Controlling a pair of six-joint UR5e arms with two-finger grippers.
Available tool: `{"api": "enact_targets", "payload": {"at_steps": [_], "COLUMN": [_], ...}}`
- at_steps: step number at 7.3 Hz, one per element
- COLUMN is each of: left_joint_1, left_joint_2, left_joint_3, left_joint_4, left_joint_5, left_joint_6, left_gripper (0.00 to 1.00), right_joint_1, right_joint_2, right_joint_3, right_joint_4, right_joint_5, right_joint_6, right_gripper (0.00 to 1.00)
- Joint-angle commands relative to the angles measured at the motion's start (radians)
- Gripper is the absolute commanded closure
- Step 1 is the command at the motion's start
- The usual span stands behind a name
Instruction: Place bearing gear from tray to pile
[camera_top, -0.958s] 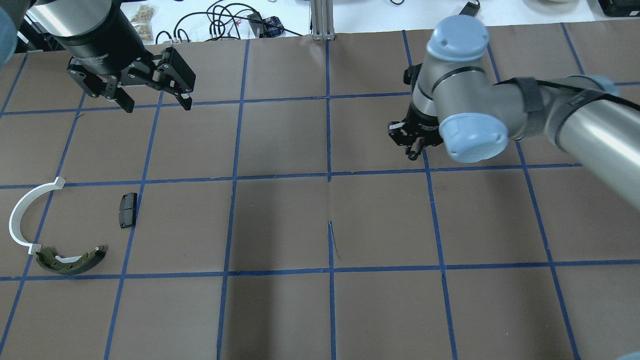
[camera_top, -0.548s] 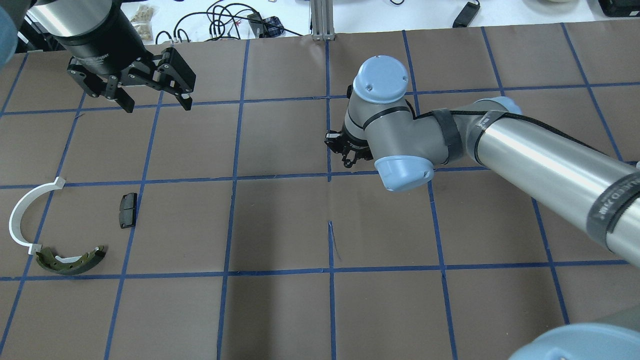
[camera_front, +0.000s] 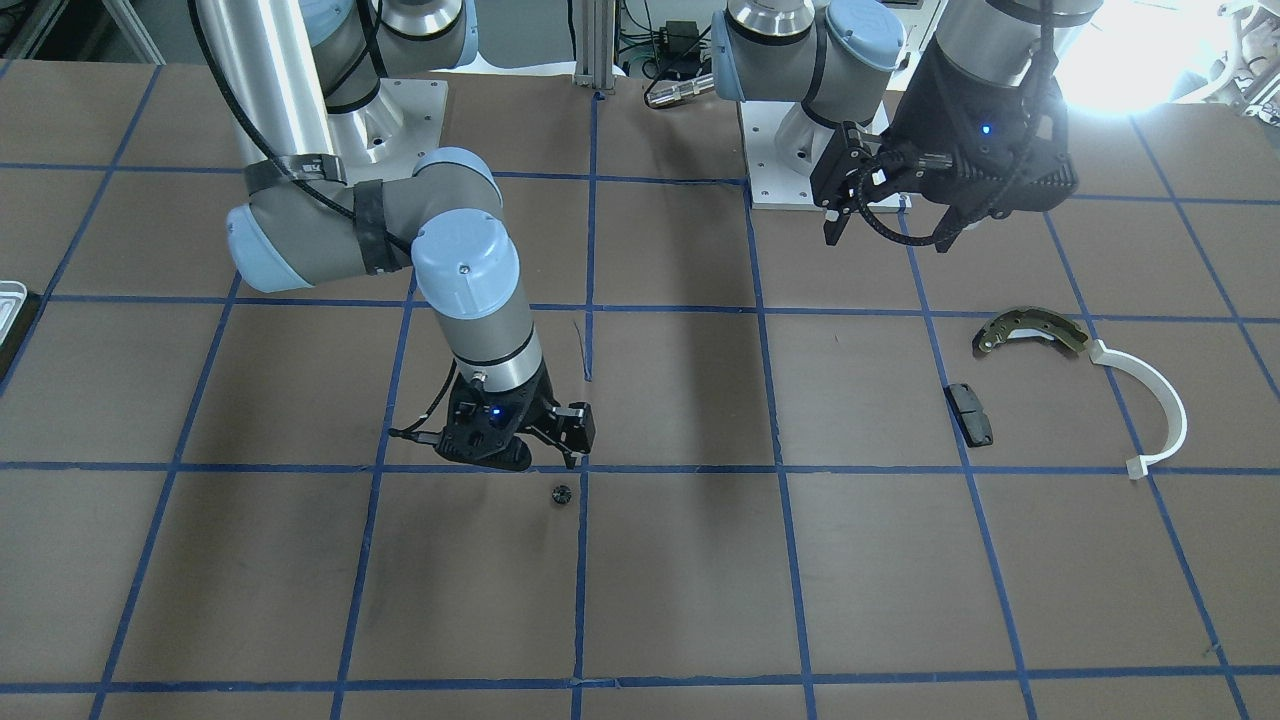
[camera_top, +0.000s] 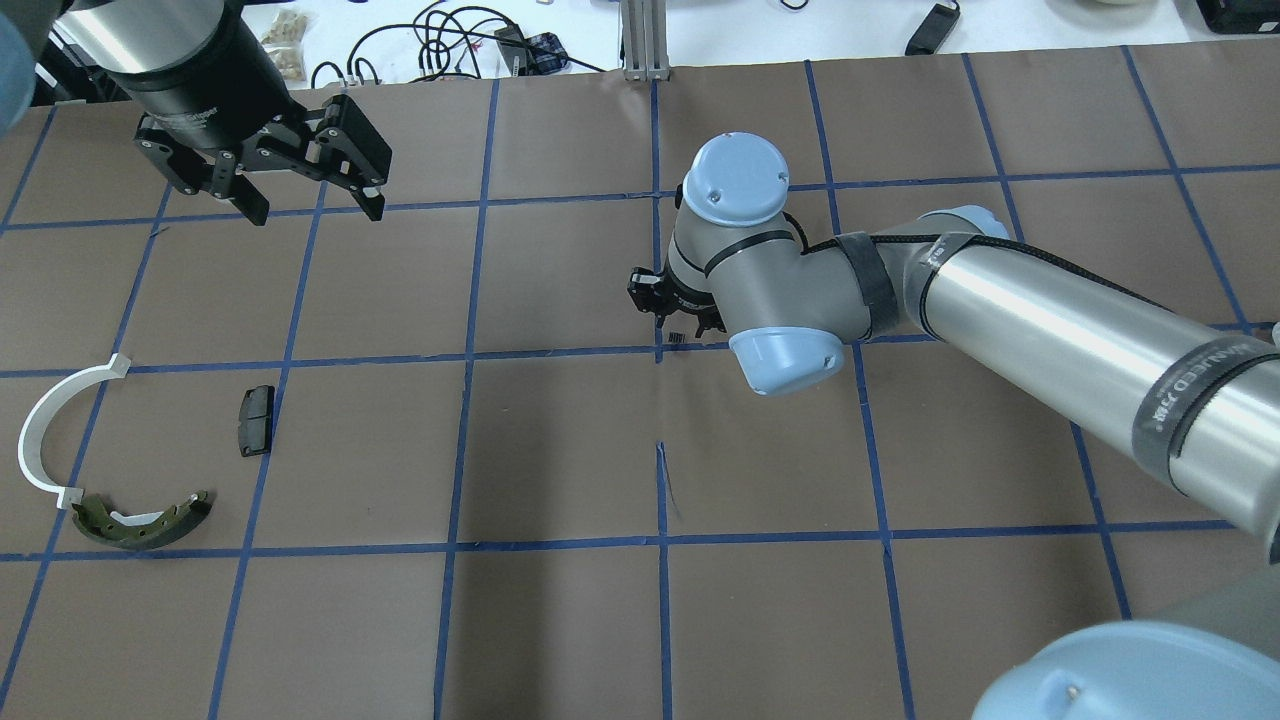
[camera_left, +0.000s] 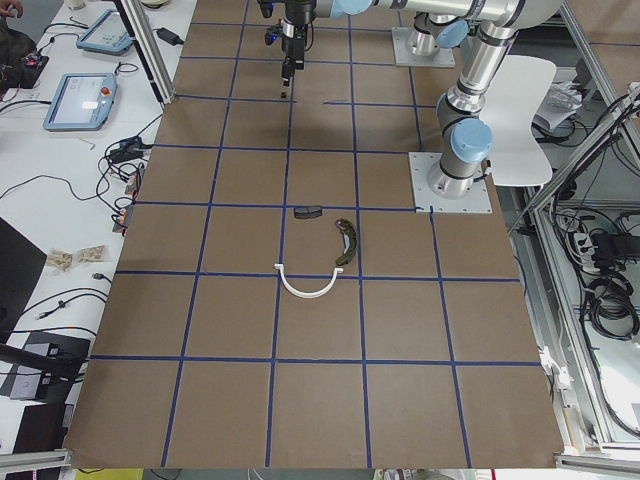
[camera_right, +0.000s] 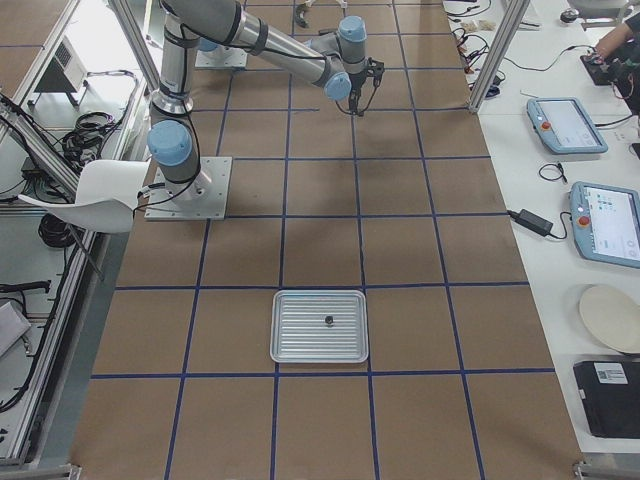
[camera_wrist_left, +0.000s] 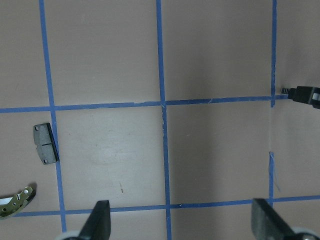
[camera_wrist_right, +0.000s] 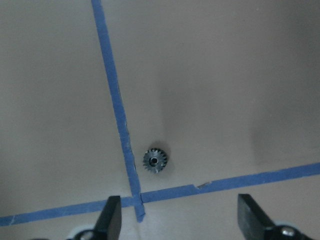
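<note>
A tiny dark toothed bearing gear (camera_wrist_right: 155, 160) lies loose on the brown paper beside a blue tape crossing; it also shows in the front view (camera_front: 560, 493). My right gripper (camera_wrist_right: 180, 220) hangs just above it, open and empty (camera_front: 545, 450). The pile lies far off on my left side: olive brake shoe (camera_top: 140, 522), black pad (camera_top: 255, 420), white arc (camera_top: 45, 430). My left gripper (camera_top: 312, 205) is open and empty, held above the table behind the pile. The silvery tray (camera_right: 320, 325) holds another small gear (camera_right: 328, 320).
The table is covered in brown paper with a blue tape grid. Cables and a charger (camera_top: 450, 40) lie on the white bench beyond the far edge. The right arm's forearm (camera_top: 1050, 330) stretches across the right half of the table.
The right arm has swung left from the right side to the table's middle. The gear now lies on the paper below its open fingers. The left arm has not moved.
</note>
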Motion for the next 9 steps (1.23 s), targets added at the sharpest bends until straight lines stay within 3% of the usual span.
{"api": "enact_targets", "payload": {"at_steps": [1, 2, 3, 4, 6, 8, 9], "left_joint_1": [-0.01, -0.023, -0.077, -0.169, -0.272, -0.311, -0.334], "left_joint_2": [-0.025, -0.057, -0.112, -0.172, -0.296, -0.413, -0.464], "left_joint_3": [0.003, -0.012, -0.043, -0.061, -0.062, -0.057, -0.051], "left_joint_4": [0.01, 0.039, 0.178, 0.306, 0.402, 0.524, 0.574], "left_joint_5": [-0.011, -0.022, -0.066, -0.062, -0.019, 0.015, 0.018], "left_joint_6": [-0.072, -0.148, -0.185, -0.267, -0.433, -0.495, -0.504], "left_gripper": [0.0, 0.0, 0.0, 0.0, 0.0, 0.0, 0.0], "right_joint_1": [-0.194, -0.311, -0.446, -0.578, -0.848, -1.005, -1.068], "right_joint_2": [-0.128, -0.184, -0.231, -0.242, -0.225, -0.08, 0.001], "right_joint_3": [0.007, 0.012, 0.001, 0.001, -0.002, -0.012, -0.051], "right_joint_4": [0.196, 0.275, 0.397, 0.415, 0.394, 0.171, 0.137], "right_joint_5": [-0.061, -0.089, -0.132, -0.172, -0.161, -0.157, -0.152], "right_joint_6": [-0.377, -0.534, -0.617, -0.799, -1.123, -1.309, -1.366], "right_gripper": [0.12, 0.12, 0.16, 0.17, 0.19, 0.19, 0.22]}}
